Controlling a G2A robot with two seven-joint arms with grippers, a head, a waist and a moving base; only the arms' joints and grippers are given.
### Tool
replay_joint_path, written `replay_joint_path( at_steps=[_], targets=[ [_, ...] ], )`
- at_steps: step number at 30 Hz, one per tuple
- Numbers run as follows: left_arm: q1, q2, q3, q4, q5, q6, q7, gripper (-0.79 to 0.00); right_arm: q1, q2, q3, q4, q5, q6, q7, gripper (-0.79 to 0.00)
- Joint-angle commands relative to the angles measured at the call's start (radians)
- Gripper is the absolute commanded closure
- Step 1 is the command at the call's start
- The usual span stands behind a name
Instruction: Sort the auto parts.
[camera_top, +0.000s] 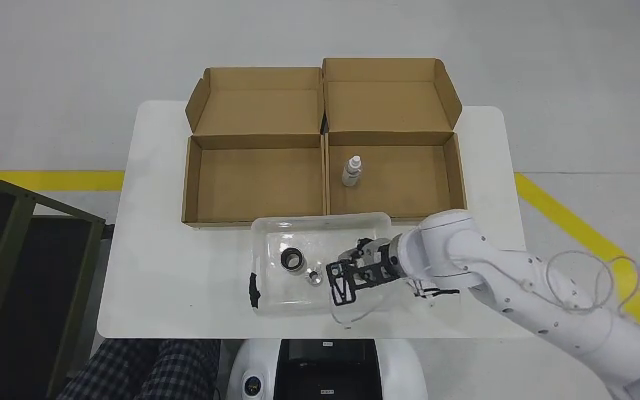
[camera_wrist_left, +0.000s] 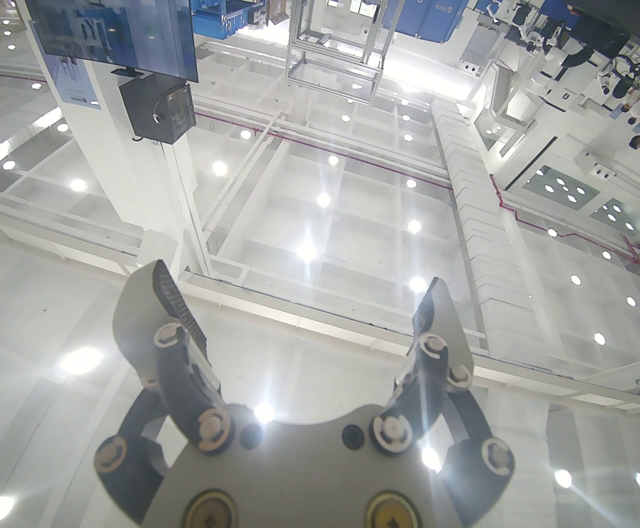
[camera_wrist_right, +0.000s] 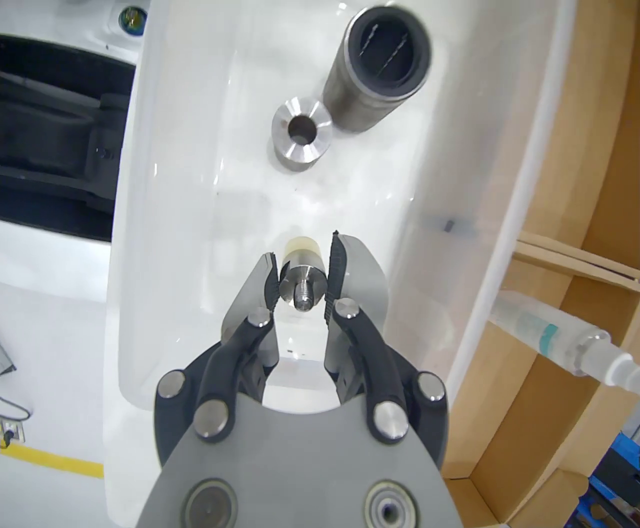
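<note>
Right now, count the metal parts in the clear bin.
2. A dark sleeve and a small silver bushing sit side by side on the bin floor; a threaded stud is in the jaws of the right gripper, above the bin. The gripper could hide more.

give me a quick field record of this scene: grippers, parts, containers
right gripper: above the bin, fingers shut on a stud
left gripper: open, holding nothing, pointing at the ceiling
bin: clear, on the table in front of both boxes
loose in bin: sleeve and bushing, side by side
left box: open, lid folded back
right box: open, holds a bottle
</note>
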Motion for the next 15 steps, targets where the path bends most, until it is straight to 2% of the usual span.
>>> replay_joint_path(
  at_steps=[1,8,15],
  targets=[
    [0.000,0.000,0.000,0.000,0.000,0.000,0.000,-0.785,-0.020,0.007,0.024,-0.002,-0.020,0.016,-0.043,0.000],
    [0.000,0.000,0.000,0.000,0.000,0.000,0.000,-0.785,-0.107,0.026,0.119,0.001,-0.066,0.094,-0.281,0.000],
    [0.000,0.000,0.000,0.000,0.000,0.000,0.000,-0.785,-0.221,0.043,0.219,0.018,-0.150,0.202,-0.575,0.000]
  ],
)
